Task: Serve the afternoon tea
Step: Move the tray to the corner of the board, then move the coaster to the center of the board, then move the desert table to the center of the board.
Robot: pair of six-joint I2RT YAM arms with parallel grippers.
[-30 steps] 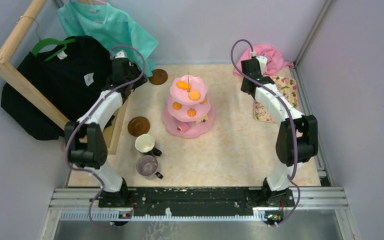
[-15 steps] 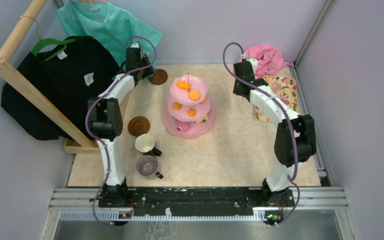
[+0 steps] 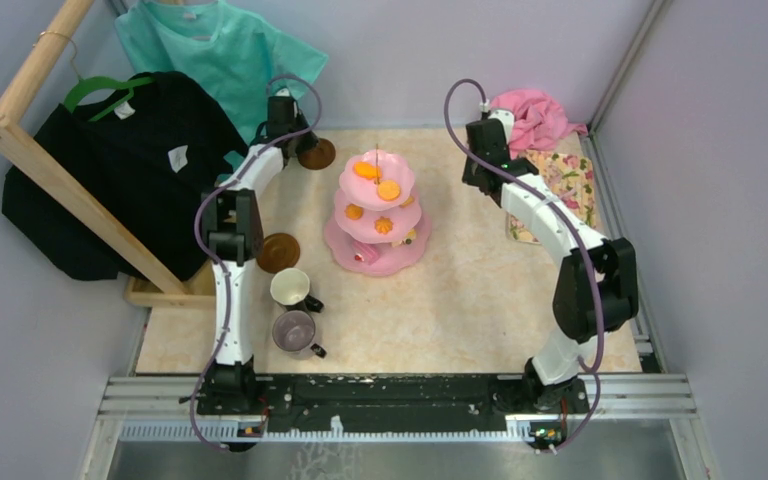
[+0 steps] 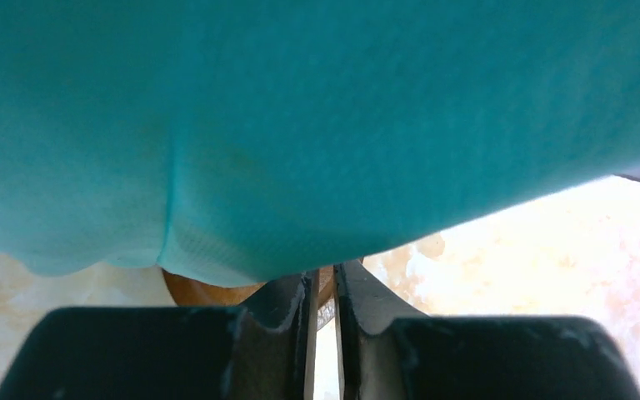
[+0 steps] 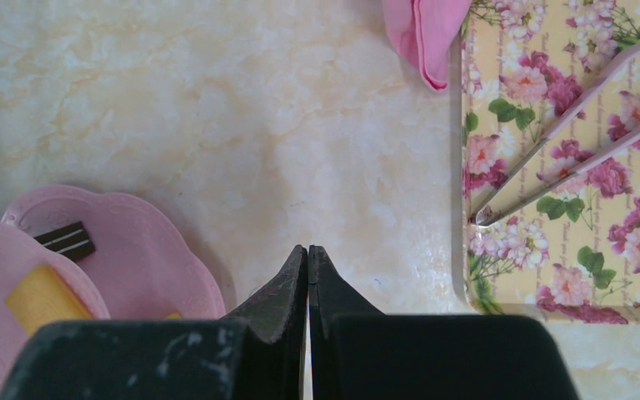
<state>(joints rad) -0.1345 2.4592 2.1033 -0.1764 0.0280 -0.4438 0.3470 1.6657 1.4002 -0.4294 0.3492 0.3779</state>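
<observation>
The pink three-tier cake stand point(image 3: 377, 205) with orange snacks point(image 3: 366, 170) stands mid-table; its rim point(image 5: 133, 250) with a yellow snack point(image 5: 37, 298) and a brown snack point(image 5: 65, 239) shows in the right wrist view. A white mug point(image 3: 290, 287) and a grey-purple mug point(image 3: 294, 330) sit front left, beside a brown saucer point(image 3: 278, 252). My left gripper point(image 3: 298, 140) is at the far saucer point(image 3: 320, 155), its jaws nearly together point(image 4: 322, 279), the saucer point(image 4: 208, 292) at their tips. My right gripper point(image 3: 476, 172) is shut and empty point(image 5: 308, 250) over bare table.
A teal garment point(image 3: 215, 50) hangs over my left gripper and fills most of that wrist view point(image 4: 300, 125). A black garment point(image 3: 130, 160) hangs on a wooden rack point(image 3: 50, 170) at left. The floral mat point(image 5: 567, 167) with tongs point(image 5: 567, 133) and the pink cloth point(image 3: 530, 115) lie at back right.
My left arm has stretched back and to the right, up to the far saucer under the teal garment. My right gripper has shifted slightly left.
</observation>
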